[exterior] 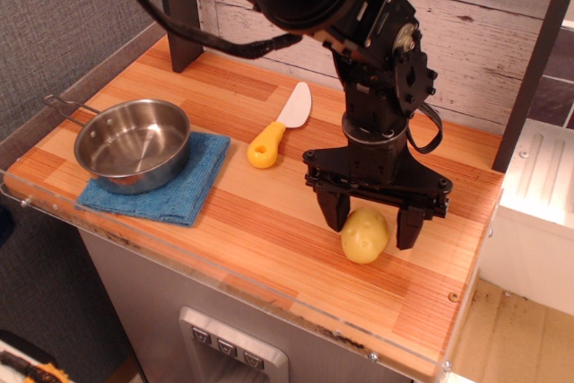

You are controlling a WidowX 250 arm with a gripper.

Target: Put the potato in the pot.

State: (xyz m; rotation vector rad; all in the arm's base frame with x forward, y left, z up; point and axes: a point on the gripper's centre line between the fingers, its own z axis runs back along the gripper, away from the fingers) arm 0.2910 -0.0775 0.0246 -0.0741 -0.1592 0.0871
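The pale-yellow potato (364, 234) lies on the wooden counter at the front right. My gripper (371, 223) is open and stands straight over it. One finger (335, 210) is just left of the potato, the other finger (408, 225) just right of it. Whether either finger touches the potato is unclear. The shiny steel pot (132, 143) sits empty at the left on a blue cloth (186, 187), its thin wire handle pointing back left.
A toy knife (279, 127) with a yellow handle and white blade lies between the pot and my gripper. The counter's front edge has a clear plastic lip (269, 291). A dark post (182, 15) stands at the back left, a white plank wall behind.
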